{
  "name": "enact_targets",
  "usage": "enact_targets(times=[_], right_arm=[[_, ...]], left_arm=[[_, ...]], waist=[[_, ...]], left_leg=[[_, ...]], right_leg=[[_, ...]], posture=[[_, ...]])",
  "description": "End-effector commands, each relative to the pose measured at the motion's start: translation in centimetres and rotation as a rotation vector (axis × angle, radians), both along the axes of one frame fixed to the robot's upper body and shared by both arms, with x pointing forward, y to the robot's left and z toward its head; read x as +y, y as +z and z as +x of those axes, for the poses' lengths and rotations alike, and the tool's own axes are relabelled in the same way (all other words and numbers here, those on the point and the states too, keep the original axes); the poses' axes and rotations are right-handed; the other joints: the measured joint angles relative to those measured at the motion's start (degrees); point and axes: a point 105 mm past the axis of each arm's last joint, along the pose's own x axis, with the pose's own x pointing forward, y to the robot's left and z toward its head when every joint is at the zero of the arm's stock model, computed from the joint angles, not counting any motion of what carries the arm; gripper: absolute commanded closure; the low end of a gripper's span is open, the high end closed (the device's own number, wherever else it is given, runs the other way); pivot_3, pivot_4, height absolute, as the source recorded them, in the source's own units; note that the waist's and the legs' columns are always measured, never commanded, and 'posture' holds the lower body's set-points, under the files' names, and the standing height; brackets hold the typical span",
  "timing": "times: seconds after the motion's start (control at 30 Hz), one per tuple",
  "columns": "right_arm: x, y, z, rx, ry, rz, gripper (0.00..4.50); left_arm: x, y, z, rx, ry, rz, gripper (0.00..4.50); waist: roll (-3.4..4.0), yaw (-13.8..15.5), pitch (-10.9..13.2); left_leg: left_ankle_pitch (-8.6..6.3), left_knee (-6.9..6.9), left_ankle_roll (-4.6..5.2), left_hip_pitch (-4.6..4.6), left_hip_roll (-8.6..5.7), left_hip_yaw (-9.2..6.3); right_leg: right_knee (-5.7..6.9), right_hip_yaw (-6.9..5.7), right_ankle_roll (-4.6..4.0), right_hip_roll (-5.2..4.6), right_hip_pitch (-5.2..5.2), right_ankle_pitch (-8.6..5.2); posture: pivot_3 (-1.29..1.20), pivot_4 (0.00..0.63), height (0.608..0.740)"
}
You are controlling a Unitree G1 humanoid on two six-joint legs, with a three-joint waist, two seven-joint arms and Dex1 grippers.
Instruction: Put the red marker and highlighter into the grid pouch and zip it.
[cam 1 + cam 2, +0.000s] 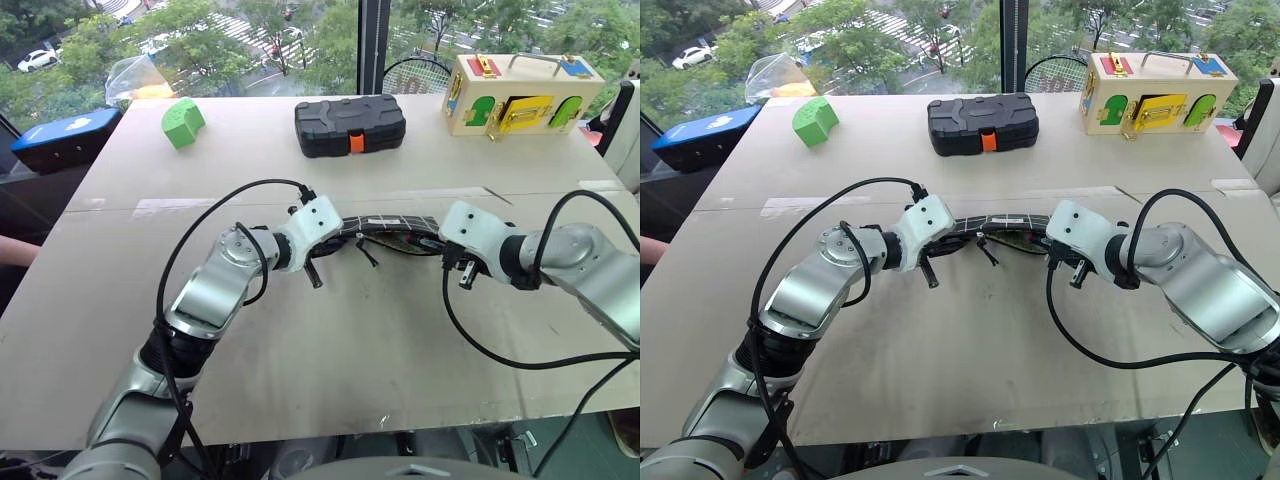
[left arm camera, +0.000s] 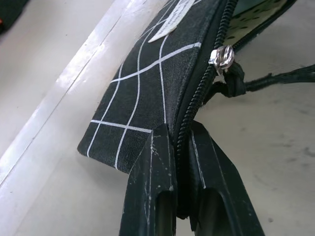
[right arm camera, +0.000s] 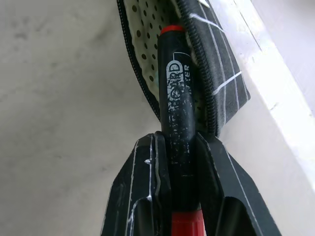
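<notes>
Item: red marker (image 3: 178, 147), clenched by right gripper (image 3: 179, 162) at center frame, tip at grid pouch (image 2: 147, 93) mouth; left gripper (image 2: 181, 147) pinched the zipper edge; best slid straight in, pouch steadied.

2 silver-grey arms with white wrist housings, looping black cables, each gripper (image 2: 179, 191) with 2 scratched black fingers

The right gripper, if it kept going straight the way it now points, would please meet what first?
Probably the grid pouch: the right gripper holds the red marker, whose tip is already at the pouch's open mouth.
</notes>
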Motion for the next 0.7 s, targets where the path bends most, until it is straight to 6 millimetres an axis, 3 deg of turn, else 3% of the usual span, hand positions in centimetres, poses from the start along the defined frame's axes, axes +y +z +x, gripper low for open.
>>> enact_targets(times=[0.03, 0.43, 0.47, 0.53, 0.63, 0.7], right_arm=[[0.3, 1.4, 0.9, -0.078, 0.019, -0.031, 4.3], [6.0, 1.4, 3.1, -0.193, 0.23, -0.063, 4.3], [6.2, 1.3, 3.3, -0.202, 0.252, -0.069, 3.5], [6.1, 1.1, 3.7, -0.221, 0.26, -0.069, 2.92], [5.4, 2.3, 3.6, -0.248, 0.239, 0.001, 1.4], [4.9, 3.5, 2.9, -0.231, 0.221, 0.097, 1.16]], left_arm=[[-0.9, 0.9, -0.7, -0.044, -0.033, -0.01, 4.5], [-2.3, 1.1, -1.6, -0.023, -0.082, -0.046, 4.5], [-2.3, 1.2, -1.6, -0.021, -0.081, -0.048, 4.5], [-2.3, 1.4, -1.6, -0.015, -0.076, -0.056, 4.5], [-1.7, 1.4, -1.2, 0.017, -0.026, -0.087, 4.5], [-1.3, 1.1, -1.1, 0.044, 0.007, -0.108, 4.5]], waist=[[0.0, -0.12, 0.0], [-0.01, -0.22, -0.01], [-0.01, -0.22, -0.01], [-0.01, -0.28, -0.01], [-0.01, -0.24, -0.01], [-0.01, -0.19, -0.01]], left_leg=[[0.0, 0.01, 0.0, 0.01, 0.0, 0.01], [0.0, 0.01, 0.0, 0.0, -0.01, -0.01], [0.0, 0.02, 0.0, 0.0, -0.01, -0.01], [0.0, 0.02, 0.0, 0.0, -0.02, -0.02], [0.0, 0.01, 0.0, 0.0, -0.01, -0.04], [0.0, 0.01, 0.0, 0.0, -0.01, -0.07]], right_leg=[[0.0, 0.01, 0.0, 0.0, 0.01, 0.0], [-0.01, 0.01, 0.0, 0.01, 0.0, 0.01], [-0.01, 0.0, 0.0, 0.01, 0.0, 0.01], [-0.01, 0.0, 0.0, 0.01, 0.0, 0.01], [-0.01, -0.01, -0.01, 0.02, -0.02, 0.01], [-0.01, -0.01, -0.01, 0.02, -0.01, 0.01]], posture=[[0.0, 0.15, 0.74], [0.0, 0.15, 0.74], [0.0, 0.15, 0.74], [0.0, 0.15, 0.74], [0.0, 0.15, 0.74], [0.0, 0.15, 0.74]])
